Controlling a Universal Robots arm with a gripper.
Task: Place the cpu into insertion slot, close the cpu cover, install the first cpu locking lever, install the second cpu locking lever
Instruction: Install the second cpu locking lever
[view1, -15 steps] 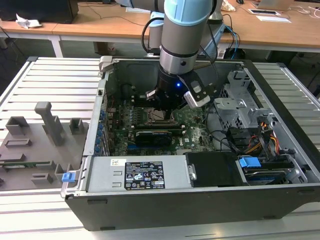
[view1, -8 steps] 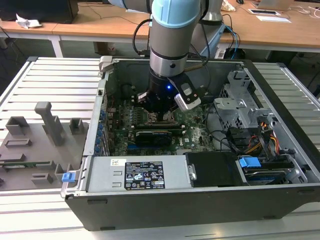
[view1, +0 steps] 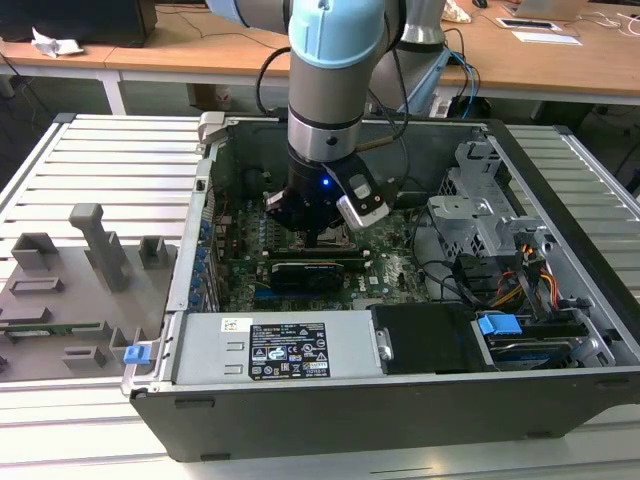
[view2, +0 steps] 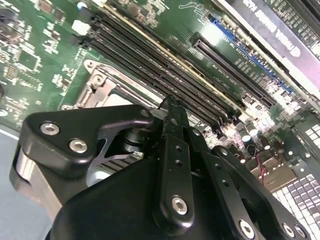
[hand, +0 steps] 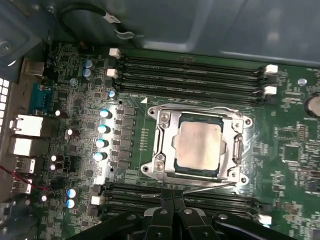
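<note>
A Universal Robots arm reaches down into an open computer case (view1: 560, 330) standing on a slatted metal workbench (view1: 110, 160), its gripper (view1: 318, 237) hovering low over the green motherboard (view1: 395, 262) near the middle of the case. In the first wrist view the cpu (hand: 198, 145), its silver-grey top facing up, lies seated flat in the insertion slot (hand: 178, 146), with the cpu cover (hand: 199, 110) lowered around it so that the chip shows through the frame's square window. A thin metal locking lever (hand: 210, 185) runs along the slot's edge nearest the gripper, between the frame and a bank of long black memory slots (hand: 125, 192); whether it is latched cannot be told. A second bank of memory slots (hand: 192, 75) lines the far side of the socket. The fingers (hand: 172, 210) are pressed together with no gap showing and grip nothing, their tips just beside that lever and above the near memory slots. In the second wrist view the same closed fingertips (view2: 172, 112) stand over the memory slots (view2: 150, 65), next to a corner of the socket frame (view2: 97, 87). In the exterior view a long black card (view1: 305, 271) sits just in front of the gripper, and a grey fixture tray (view1: 70, 290) rests on the workbench at the exterior view's left
</note>
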